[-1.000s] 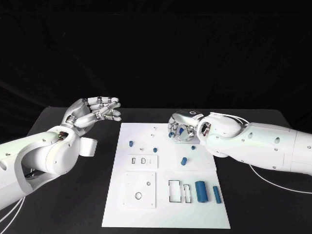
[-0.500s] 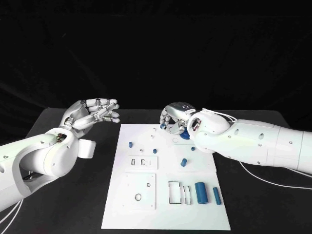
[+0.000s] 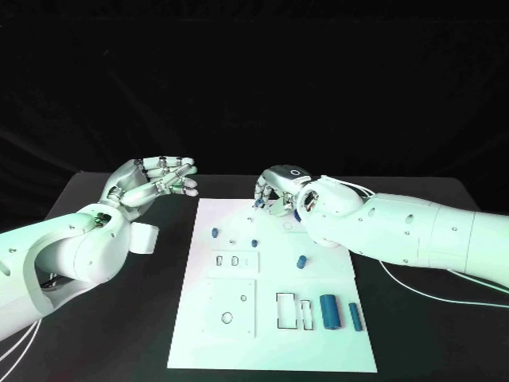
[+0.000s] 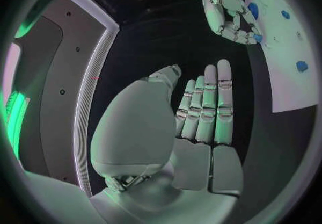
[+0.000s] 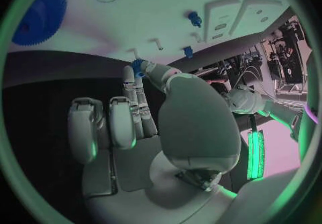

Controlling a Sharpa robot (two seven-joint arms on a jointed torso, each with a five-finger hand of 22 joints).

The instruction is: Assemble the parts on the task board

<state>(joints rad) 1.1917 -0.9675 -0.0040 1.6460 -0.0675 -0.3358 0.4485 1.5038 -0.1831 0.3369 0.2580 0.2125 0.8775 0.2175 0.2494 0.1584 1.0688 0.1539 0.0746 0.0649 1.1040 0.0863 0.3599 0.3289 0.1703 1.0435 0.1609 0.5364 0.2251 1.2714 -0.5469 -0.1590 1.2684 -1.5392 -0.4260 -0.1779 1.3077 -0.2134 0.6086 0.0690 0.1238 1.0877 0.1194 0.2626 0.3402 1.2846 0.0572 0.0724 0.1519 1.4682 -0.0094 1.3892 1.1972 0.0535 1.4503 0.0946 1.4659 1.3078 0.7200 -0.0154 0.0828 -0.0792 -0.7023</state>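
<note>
The white task board (image 3: 272, 334) lies in the middle of the black table. My right hand (image 3: 280, 191) hovers at the board's far edge and pinches a small blue part (image 5: 137, 66) between thumb and fingertip; the same part (image 4: 257, 37) shows at its fingertips in the left wrist view. My left hand (image 3: 151, 181) is raised over the table left of the board, fingers apart, holding nothing. On the board lie small blue pegs (image 3: 213, 234) (image 3: 254, 243) (image 3: 301, 261), a thick blue cylinder (image 3: 328, 309) and a thinner one (image 3: 353, 315). A blue gear (image 5: 40, 12) lies on the board.
Two raised white plates with slots (image 3: 233, 263) (image 3: 234, 306) sit on the board's left half, and a rectangular outlined recess (image 3: 285, 312) lies beside the cylinders. Bare black table (image 3: 438, 334) flanks the board on both sides.
My right hand has swung toward the board's far edge with the small blue part. The left hand has barely moved.
</note>
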